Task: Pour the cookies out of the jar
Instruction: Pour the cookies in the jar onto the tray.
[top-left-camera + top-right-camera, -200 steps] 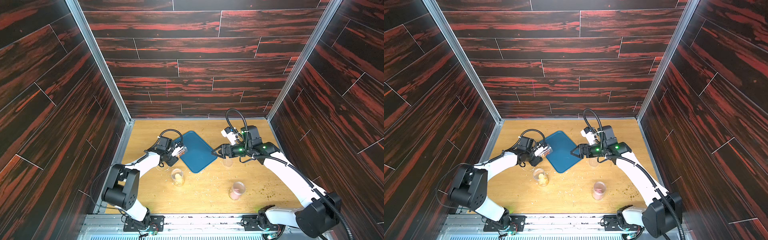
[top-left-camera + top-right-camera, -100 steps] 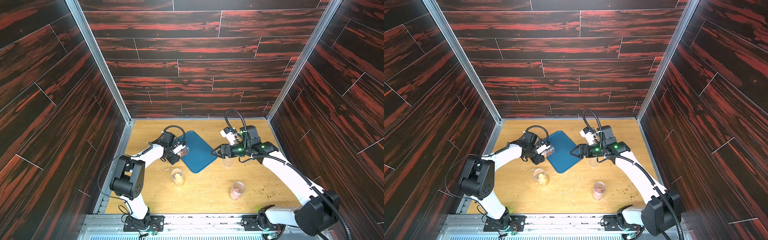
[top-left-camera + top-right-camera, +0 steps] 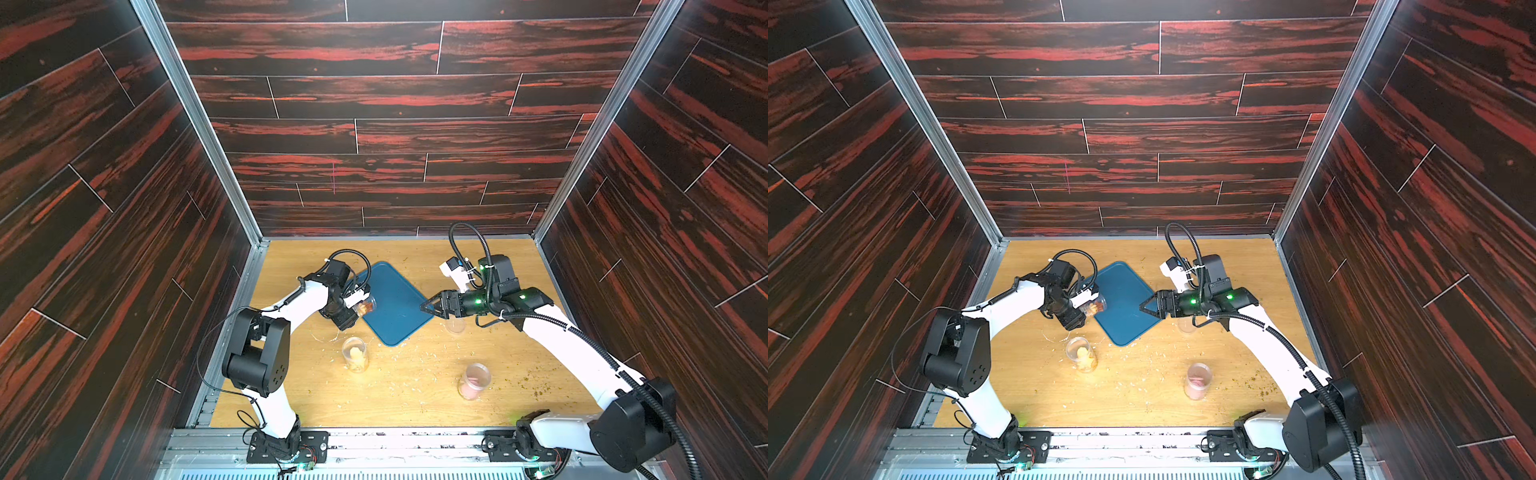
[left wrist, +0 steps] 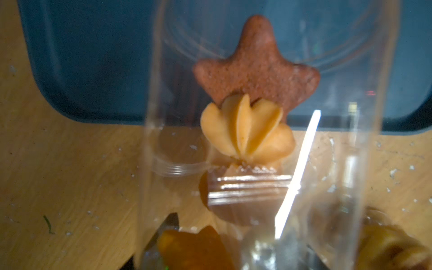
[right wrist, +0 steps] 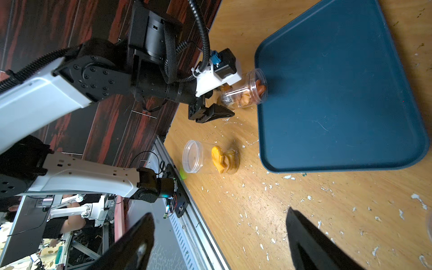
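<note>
- Your left gripper (image 3: 354, 312) is held wide around the clear jar (image 3: 366, 306) and holds it tipped on its side above the wooden table (image 3: 415, 399)
- The jar's open mouth points at the blue tray (image 3: 401, 299); in the right wrist view the mouth sits just over the tray's rim, on the side nearest your left arm
- The cookies (image 5: 245, 102) are inside the jar, gathered between its middle and its mouth
- The left wrist view looks along the jar: a brown star cookie (image 4: 257, 70) is nearest the mouth and a pale yellow swirl cookie (image 4: 247, 133) leans against it
- An orange cookie (image 4: 191, 247) shows blurred, close to the lens
- Your right gripper (image 3: 424, 308) hangs at the opposite corner of the tray with its claw spread wide and nothing between the jaws
- In the right wrist view its two black fingers (image 5: 311, 238) stand far apart over the table
- A second jar (image 3: 355, 353), upright and open, holds yellow cookies; it stands on the table just beside the tray's near corner, closer to the front rail than the left gripper
- A third jar (image 3: 473, 380) with pink contents stands well apart from the tray, toward the right arm's base
- A small clear cup (image 3: 455, 326) stands partly under the right wrist
- White crumbs (image 5: 289, 177) lie scattered over the table near the tray
</note>
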`<state>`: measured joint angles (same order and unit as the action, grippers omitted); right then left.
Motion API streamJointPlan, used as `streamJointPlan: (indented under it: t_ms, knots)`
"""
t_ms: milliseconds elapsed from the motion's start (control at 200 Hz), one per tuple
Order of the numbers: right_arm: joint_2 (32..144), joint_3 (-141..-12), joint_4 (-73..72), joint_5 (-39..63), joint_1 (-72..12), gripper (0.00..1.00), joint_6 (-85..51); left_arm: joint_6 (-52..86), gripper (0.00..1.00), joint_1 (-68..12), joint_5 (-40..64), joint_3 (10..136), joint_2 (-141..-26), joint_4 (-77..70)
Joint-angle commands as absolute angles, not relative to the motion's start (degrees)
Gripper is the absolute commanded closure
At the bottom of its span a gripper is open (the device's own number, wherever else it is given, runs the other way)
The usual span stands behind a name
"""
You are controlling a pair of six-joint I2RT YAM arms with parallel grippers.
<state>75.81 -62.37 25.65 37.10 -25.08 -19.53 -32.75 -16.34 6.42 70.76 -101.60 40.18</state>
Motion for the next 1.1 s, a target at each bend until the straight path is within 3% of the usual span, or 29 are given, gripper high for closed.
streamJointPlan:
  t_ms: [0,671,1092]
  knots:
    - [73.78,-60.66,25.11,37.72,-25.28,0.08,-20.17,-33.53,0.71,-16.24,6.82,73.10,-102.06,43.30]
    - [70.94,-56.98,23.08,37.18,-25.31,0.09,-22.94,-36.38,0.71,-23.88,-7.25,84.55,-108.25,53.15]
    - [70.75,-56.63,22.78,37.35,-25.34,0.09,-23.24,-38.23,0.69,-27.00,-15.34,85.34,-109.34,54.15]
